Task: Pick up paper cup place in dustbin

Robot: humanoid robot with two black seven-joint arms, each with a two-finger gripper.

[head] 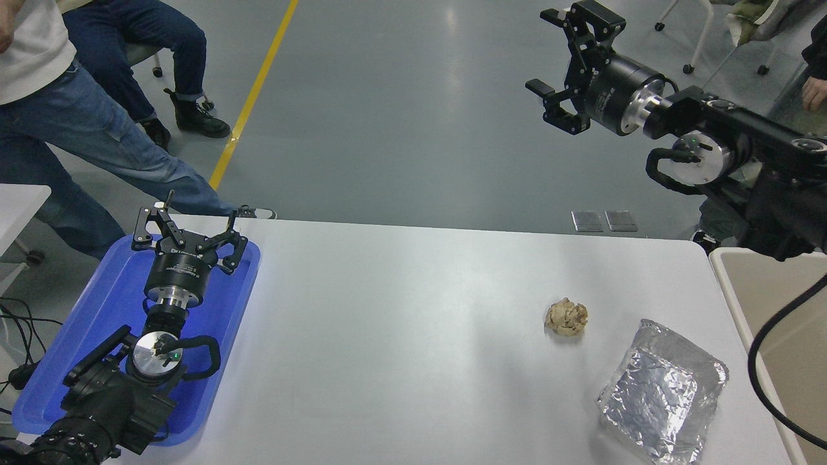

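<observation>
The paper cup is not in view. The beige dustbin (730, 284) stands at the table's right edge, partly hidden behind my right arm. My right gripper (549, 55) is open and empty, held high beyond the table's far edge at the upper right. My left gripper (187, 223) is open and empty, parked over the blue tray (97, 323) at the lower left.
A crumpled tan paper ball (566, 317) and a crinkled silver foil bag (662, 394) lie on the white table (400, 336) at the right. People's legs (97, 142) are at the far left, and a hand (814, 93) shows at the right edge.
</observation>
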